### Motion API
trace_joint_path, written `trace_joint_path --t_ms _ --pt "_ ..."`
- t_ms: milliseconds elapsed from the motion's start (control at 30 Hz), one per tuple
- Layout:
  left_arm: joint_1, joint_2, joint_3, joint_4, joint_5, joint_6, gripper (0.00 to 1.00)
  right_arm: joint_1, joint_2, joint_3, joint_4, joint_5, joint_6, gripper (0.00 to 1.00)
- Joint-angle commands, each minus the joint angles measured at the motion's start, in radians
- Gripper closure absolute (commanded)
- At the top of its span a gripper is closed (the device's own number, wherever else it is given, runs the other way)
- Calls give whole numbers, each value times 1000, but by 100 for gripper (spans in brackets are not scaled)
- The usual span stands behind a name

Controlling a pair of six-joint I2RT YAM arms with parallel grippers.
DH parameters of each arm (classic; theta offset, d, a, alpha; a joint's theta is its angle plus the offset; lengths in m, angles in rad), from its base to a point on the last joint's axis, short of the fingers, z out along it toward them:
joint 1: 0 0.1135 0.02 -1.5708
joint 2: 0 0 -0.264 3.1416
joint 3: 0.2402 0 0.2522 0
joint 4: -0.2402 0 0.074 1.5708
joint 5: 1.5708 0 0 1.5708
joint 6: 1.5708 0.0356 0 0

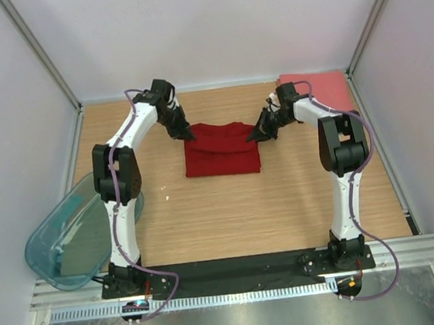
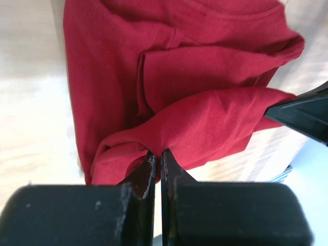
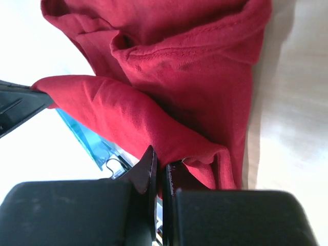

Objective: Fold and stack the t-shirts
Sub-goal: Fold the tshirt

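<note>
The deep dark red short-sleeved cloth t-shirt [image 1: 222, 152] is found at the middle of the wooden table [image 1: 284, 210], partly folded. Its near edge is held at both corners: the left gripper [image 2: 158, 160] is pressed together on a ridge of red cloth, and the right gripper [image 3: 160, 168] likewise. The cloth is lifted between them, a hold judged suited to carrying that edge over. The salmon-pink folded shirt [image 1: 320, 89] is set apart at the far right corner, presumably as the stack base.
</note>
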Motion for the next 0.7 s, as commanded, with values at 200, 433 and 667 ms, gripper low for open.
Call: trace_joint_path --t_ms 200,433,667 --pt "21 85 139 27 43 -41 100 -24 85 198 -31 -61 5 94" --pt "46 118 182 80 43 -92 100 -35 117 213 117 -84 120 88" --pt "92 168 277 114 40 -181 56 -43 186 317 230 -71 263 65"
